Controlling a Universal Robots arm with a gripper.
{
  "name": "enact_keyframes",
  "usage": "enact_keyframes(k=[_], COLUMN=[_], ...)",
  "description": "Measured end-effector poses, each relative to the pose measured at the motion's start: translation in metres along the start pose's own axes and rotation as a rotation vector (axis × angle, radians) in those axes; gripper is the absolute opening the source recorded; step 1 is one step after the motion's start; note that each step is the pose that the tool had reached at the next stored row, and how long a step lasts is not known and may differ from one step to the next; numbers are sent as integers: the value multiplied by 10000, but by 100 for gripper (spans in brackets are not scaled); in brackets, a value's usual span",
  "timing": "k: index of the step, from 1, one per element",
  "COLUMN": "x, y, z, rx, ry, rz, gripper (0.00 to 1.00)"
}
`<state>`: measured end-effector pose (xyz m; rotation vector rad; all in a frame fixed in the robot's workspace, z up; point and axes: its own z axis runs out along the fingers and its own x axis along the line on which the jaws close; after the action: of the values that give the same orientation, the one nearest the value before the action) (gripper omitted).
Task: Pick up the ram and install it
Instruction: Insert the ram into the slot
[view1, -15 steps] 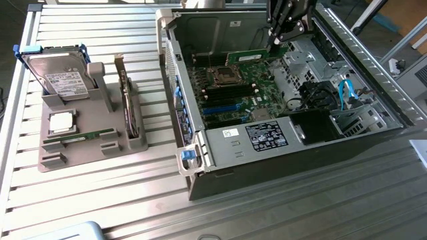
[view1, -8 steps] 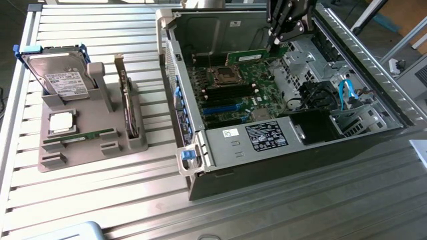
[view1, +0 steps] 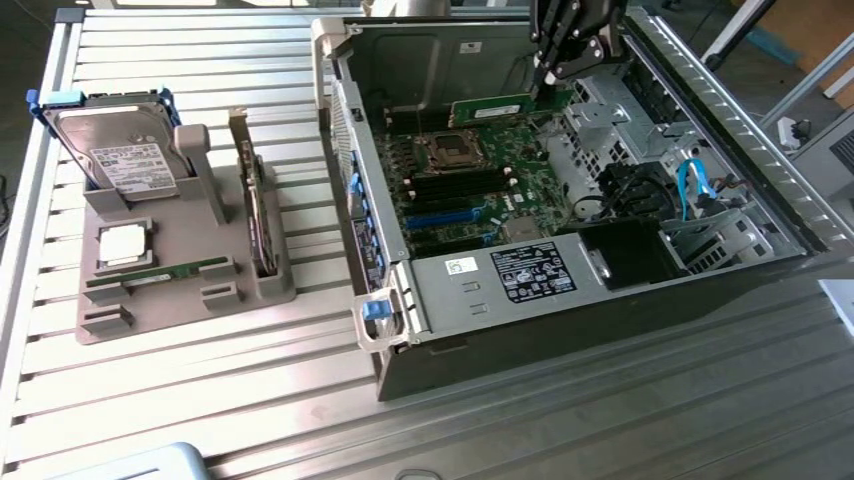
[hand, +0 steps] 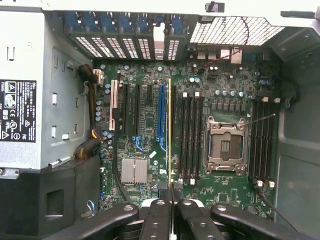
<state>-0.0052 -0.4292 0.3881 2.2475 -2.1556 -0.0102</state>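
Jaws: pinched tight on the ram (view1: 495, 108) | where: held up in the air over the green board (view1: 467, 200) inside the computer case (view1: 447, 285) | done: picked up | left: not in a slot (hand: 190, 137) yet

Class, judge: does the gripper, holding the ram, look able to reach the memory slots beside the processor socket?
Probably yes: the case lies open, the gripper holds the ram above the board, and nothing covers the memory slots.
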Motion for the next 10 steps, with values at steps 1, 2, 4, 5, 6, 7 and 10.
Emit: enact_keyframes(k=[1, 2, 4, 5, 6, 7, 10], x=[-46, -112, -171, -205, -237, -309, -398], y=[-2, -5, -7, -9, -10, -14, -18], z=[5, 14, 21, 26, 30, 43, 63], rx=[0, 0, 0, 0, 0, -1, -1], ry=[0, -1, -1, -1, -1, 0, 4], rz=[0, 5, 11, 14, 17, 24, 36], gripper=[12, 12, 12, 12, 12, 12, 12])
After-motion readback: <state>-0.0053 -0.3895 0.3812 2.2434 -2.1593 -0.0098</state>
